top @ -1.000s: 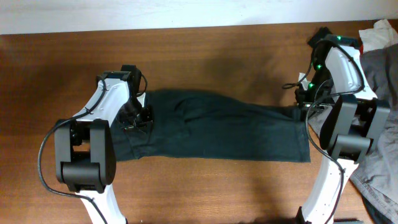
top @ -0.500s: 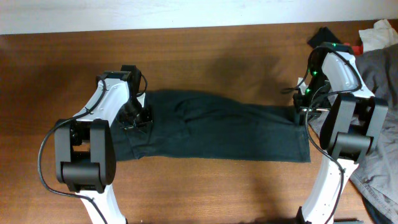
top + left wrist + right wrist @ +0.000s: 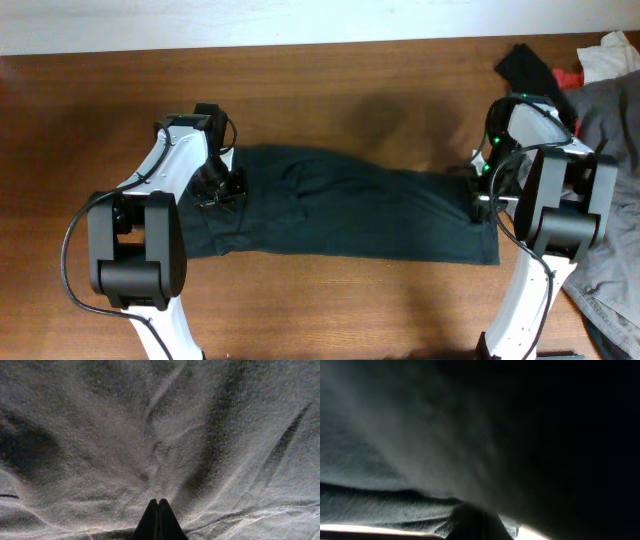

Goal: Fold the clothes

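Dark green trousers (image 3: 350,212) lie flat across the table, folded lengthwise, waist to the left and leg hems to the right. My left gripper (image 3: 219,190) is down on the waist end. In the left wrist view its fingertips (image 3: 158,503) are pressed together on wrinkled cloth (image 3: 150,435). My right gripper (image 3: 483,197) is down on the hem end. The right wrist view is dark. There its fingers (image 3: 475,519) look closed at the hem edge (image 3: 385,510), with a strip of table showing below.
A pile of clothes lies at the right edge: grey cloth (image 3: 610,120), a black piece (image 3: 525,65), a white piece (image 3: 610,50) and something red (image 3: 572,78). The brown wooden table (image 3: 330,90) extends behind and in front of the trousers.
My right arm has moved from the back right, near the pile, toward me and down onto the hem end of the trousers. The left arm and the trousers have stayed put.
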You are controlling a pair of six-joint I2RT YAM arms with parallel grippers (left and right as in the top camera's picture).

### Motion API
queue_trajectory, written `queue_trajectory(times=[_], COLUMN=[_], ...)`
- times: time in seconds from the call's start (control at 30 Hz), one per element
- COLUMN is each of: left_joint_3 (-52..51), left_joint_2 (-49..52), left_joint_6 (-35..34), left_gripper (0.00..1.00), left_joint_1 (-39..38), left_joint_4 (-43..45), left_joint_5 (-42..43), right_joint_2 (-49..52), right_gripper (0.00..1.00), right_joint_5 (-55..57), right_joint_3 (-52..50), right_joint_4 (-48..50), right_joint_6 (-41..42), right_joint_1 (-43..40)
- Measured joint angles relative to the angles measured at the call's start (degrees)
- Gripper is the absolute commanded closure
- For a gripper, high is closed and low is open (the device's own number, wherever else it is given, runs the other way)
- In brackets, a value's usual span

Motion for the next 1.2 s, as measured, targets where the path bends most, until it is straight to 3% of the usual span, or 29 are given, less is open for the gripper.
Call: queue_trajectory(times=[0.13,0.17,0.2,0.4,0.5,0.67,0.73,0.77,0.87,1.03,1.2], left_joint_3=[0.0,0.0,0.0,0.33,3.58,16.74,22.05,24.11,28.5,29.05,26.32], left_joint_2=[0.0,0.0,0.0,0.0,-0.02,-0.22,-0.85,-1.36,-3.3,-4.28,-4.28], left_joint_6=[0.0,0.0,0.0,0.0,0.0,-0.04,-0.02,-0.02,-0.04,0.11,2.01], left_gripper=[1.0,1.0,1.0,1.0,0.99,0.96,0.96,0.96,0.97,0.96,0.86], left_joint_1=[0.0,0.0,0.0,0.0,0.0,0.0,0.0,0.0,0.0,-0.24,-3.45], left_joint_4=[0.13,0.15,0.2,0.04,-1.49,-6.82,-9.38,-10.62,-14.25,-18.86,-18.97], left_joint_5=[0.0,0.0,0.0,0.0,-0.02,-0.02,0.0,-0.02,0.42,2.86,3.52], right_joint_2=[-0.96,-1.01,-1.01,-0.92,-0.81,-0.85,-1.27,-1.81,-5.07,-10.91,-11.3], right_gripper=[0.94,0.8,0.59,0.33,0.26,0.25,0.2,0.12,0.01,0.01,0.01], right_joint_5=[-0.02,0.0,0.0,0.98,0.74,0.79,0.79,0.76,0.55,-4.09,-9.44], right_joint_3=[-1.38,-1.42,-1.44,0.17,5.6,18.32,23.41,26.03,30.69,32.54,32.48], right_joint_4=[1.25,1.31,1.42,-0.42,-2.93,-7.65,-10.88,-12.68,-14.36,-14.62,-13.55], right_joint_6=[0.63,0.85,1.33,1.95,1.92,1.7,1.79,1.86,2.01,1.73,1.75], right_joint_1=[0.0,0.0,0.0,0.0,0.22,1.95,3.19,4.02,6.8,11.32,14.21])
